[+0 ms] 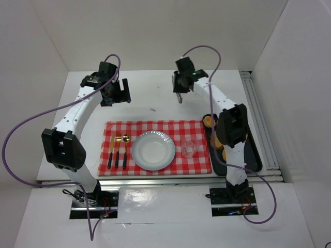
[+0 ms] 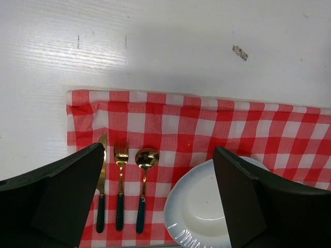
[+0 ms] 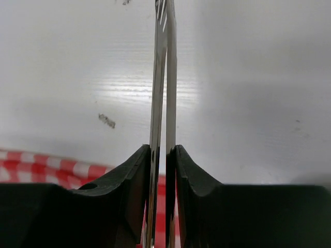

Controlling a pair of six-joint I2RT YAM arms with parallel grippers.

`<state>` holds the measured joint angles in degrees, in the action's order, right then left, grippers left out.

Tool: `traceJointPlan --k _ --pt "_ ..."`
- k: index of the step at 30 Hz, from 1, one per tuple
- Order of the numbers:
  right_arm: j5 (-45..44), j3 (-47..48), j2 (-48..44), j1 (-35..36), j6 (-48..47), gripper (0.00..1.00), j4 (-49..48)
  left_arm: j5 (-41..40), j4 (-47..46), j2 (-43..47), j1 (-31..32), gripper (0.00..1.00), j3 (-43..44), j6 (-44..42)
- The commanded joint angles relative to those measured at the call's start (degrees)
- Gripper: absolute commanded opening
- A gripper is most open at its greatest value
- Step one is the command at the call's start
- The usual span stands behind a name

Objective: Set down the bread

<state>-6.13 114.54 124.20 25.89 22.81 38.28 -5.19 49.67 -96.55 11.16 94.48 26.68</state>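
Note:
The bread (image 1: 208, 122) shows as golden-brown pieces on a black tray (image 1: 253, 155) at the right, mostly hidden behind my right arm. A white plate (image 1: 153, 150) sits in the middle of the red checked cloth (image 1: 160, 126). Beyond the cloth's far edge, over the bare table, my right gripper (image 1: 179, 89) is shut on metal tongs (image 1: 179, 97). In the right wrist view the fingers (image 3: 139, 170) of that gripper (image 3: 163, 150) press the two tong blades (image 3: 164, 77) nearly together. My left gripper (image 1: 120, 93) hangs open and empty above the cloth's far left corner; the left wrist view shows the cutlery and part of the plate (image 2: 199, 212).
A knife, fork and spoon (image 1: 118, 150) with dark handles lie left of the plate. A clear glass (image 1: 189, 147) stands to its right. White walls close in the table on three sides. A small dark scrap (image 1: 153, 109) lies on the table behind the cloth.

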Motion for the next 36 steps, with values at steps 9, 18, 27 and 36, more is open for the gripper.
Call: traceJointPlan --k 9,18,27,36 --pt "4.74 -16.88 -31.88 -9.62 -2.33 0.35 22.87 2.73 -0.71 2.07 -0.35 1.00 0.36 -1.45" --pt "3.93 -30.33 -46.58 -13.58 3.47 0.41 31.24 4.49 -1.24 1.54 0.18 1.00 0.36 -1.45" --pt "7.71 -31.48 -47.22 -12.98 2.15 0.48 31.94 4.49 -1.24 0.40 1.23 1.00 1.50 -1.45" --pt "5.60 -31.48 -44.40 -11.83 0.49 0.51 29.05 5.02 -1.24 -0.65 1.76 1.00 2.03 -0.92"
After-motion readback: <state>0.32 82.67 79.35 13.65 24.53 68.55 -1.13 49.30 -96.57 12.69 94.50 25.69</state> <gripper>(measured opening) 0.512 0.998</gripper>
